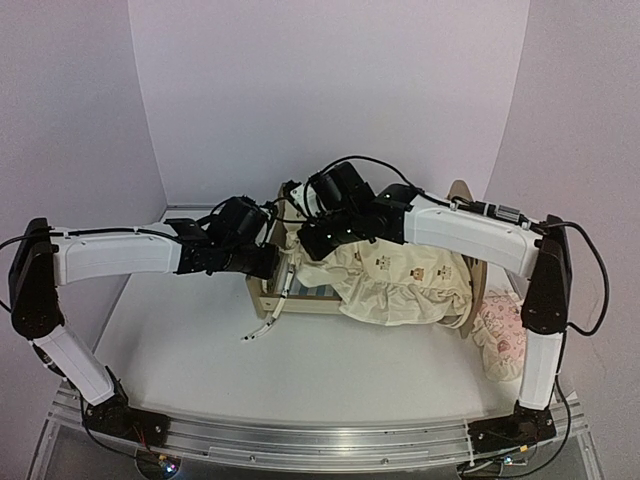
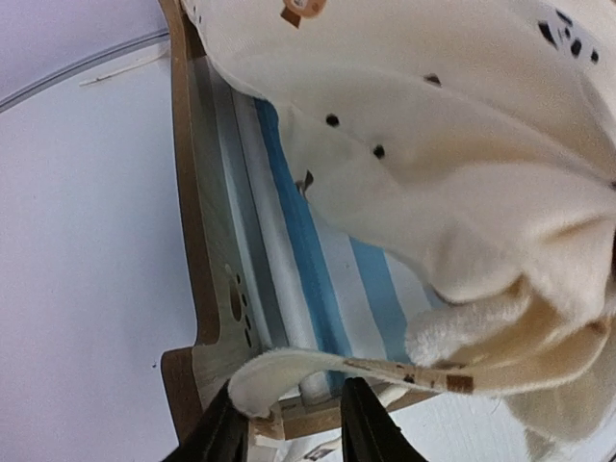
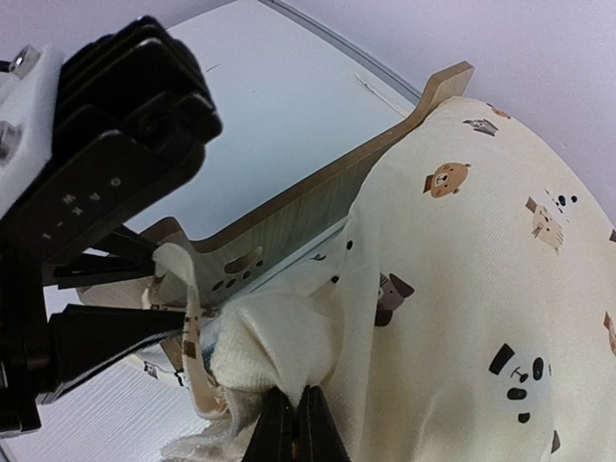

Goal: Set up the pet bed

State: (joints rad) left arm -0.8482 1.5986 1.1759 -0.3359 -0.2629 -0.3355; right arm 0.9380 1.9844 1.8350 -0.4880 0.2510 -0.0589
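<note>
The light-wood pet bed [image 1: 290,298] stands mid-table, its rounded headboard [image 1: 462,195] to the right. The cream animal-print cushion [image 1: 400,280] is draped over it. In the left wrist view the blue-and-white striped mattress [image 2: 332,289] shows under the cushion [image 2: 433,144], beside the flat end board [image 2: 207,289] with a small paw-print cutout. My left gripper [image 2: 289,435] is open at the bed's left end, with a folded strip of cushion edge [image 2: 289,377] between its fingers. My right gripper [image 3: 296,423] is shut on a bunched fold of the cushion [image 3: 481,289] by that end board [image 3: 318,197].
A small pink ruffled pillow [image 1: 500,340] lies on the table right of the bed. A cushion tie [image 1: 265,325] trails onto the table in front of the bed's left end. The two grippers [image 1: 290,255] are close together over that end. Walls stand behind and at both sides.
</note>
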